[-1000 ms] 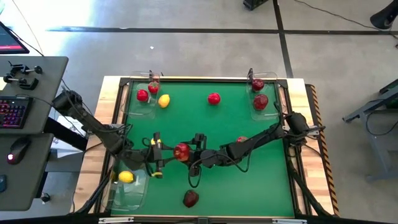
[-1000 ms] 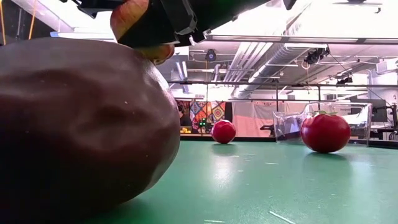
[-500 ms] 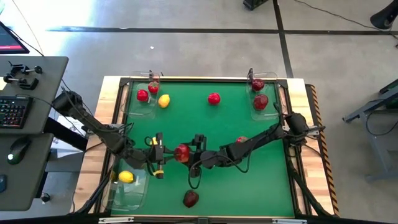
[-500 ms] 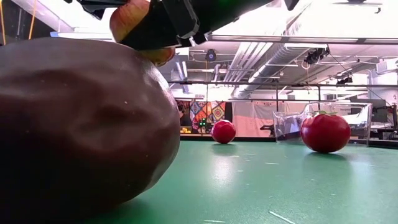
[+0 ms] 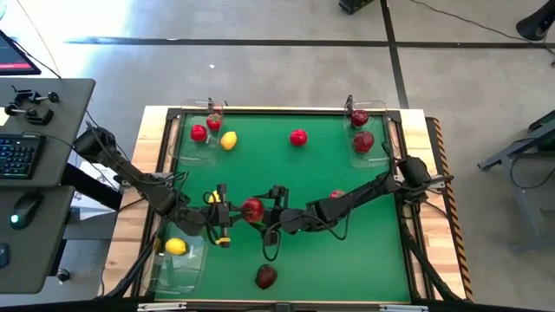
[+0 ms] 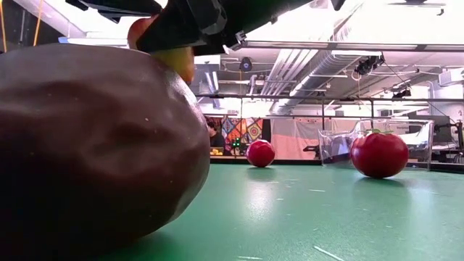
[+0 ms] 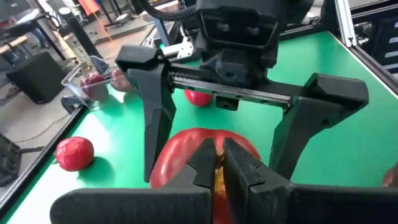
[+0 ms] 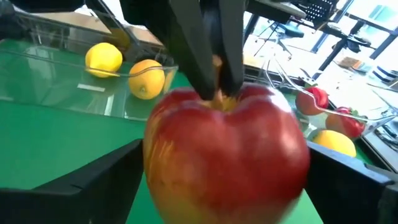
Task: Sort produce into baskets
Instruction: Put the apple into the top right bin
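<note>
Pinching the apple (image 5: 252, 209) stem, my left gripper (image 7: 218, 163) has just clamped; my right gripper (image 5: 276, 206) at three o'clock has spread, handover done.

In the low view, a dark red apple (image 6: 94, 145) close to the lens fills the left half, is cut off by the left and bottom edges, and hides the table behind it. In the left wrist view, the shut left gripper (image 7: 219, 163) covers the stem of the red-yellow apple (image 7: 186, 155), whose lower part is out of frame. In the high view, a red fruit (image 5: 337, 194) is mostly hidden behind the right arm.
</note>
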